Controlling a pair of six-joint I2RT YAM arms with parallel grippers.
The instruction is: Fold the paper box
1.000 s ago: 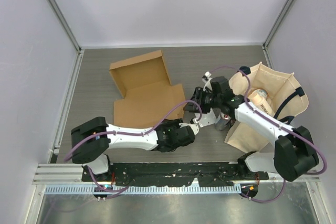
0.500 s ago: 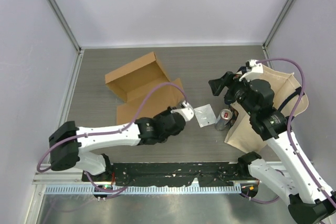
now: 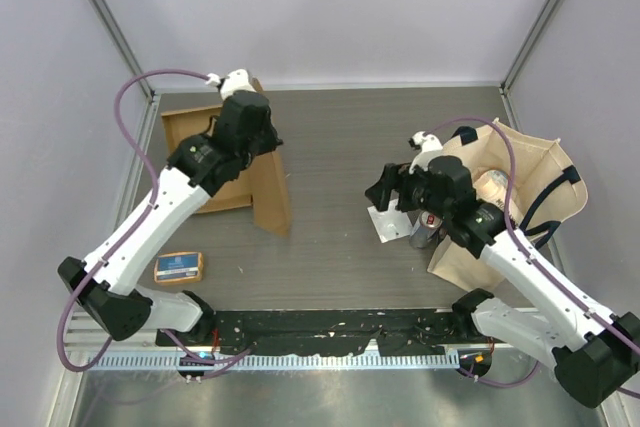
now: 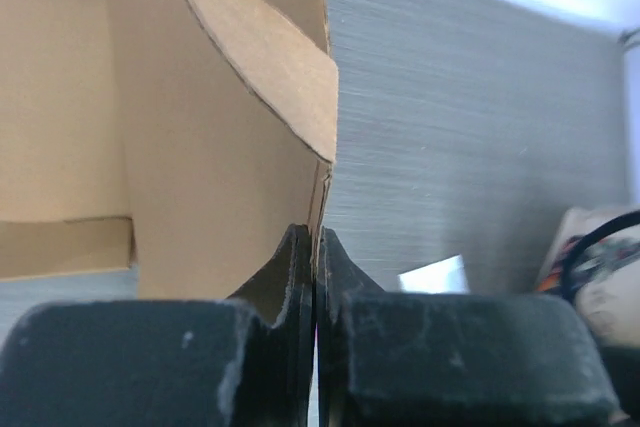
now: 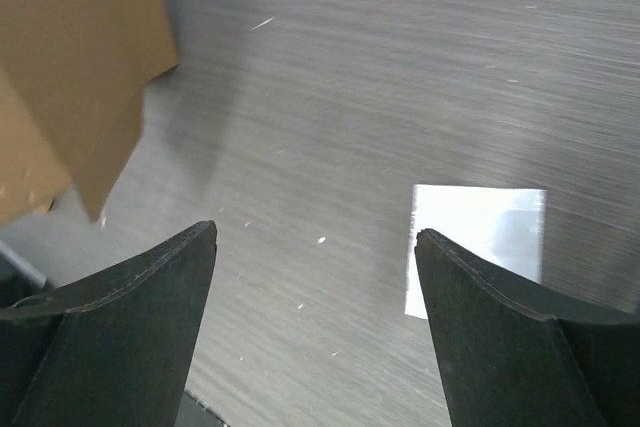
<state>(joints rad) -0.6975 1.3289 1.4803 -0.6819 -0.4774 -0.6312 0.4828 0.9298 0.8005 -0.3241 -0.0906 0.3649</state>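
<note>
Brown corrugated paper box (image 3: 270, 197) has shifted from the counter (image 3: 340, 137) centre to 10 o'clock, one panel now upright and pinched edge-on in the closed left tool (image 4: 315, 247); the right tool (image 5: 315, 232) now gapes empty at 3 o'clock, so folding looks begun.

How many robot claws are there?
2. The left claw is shut on a raised flap of the paper box, far left. The right claw hangs open over the table, near a white sheet.
</note>
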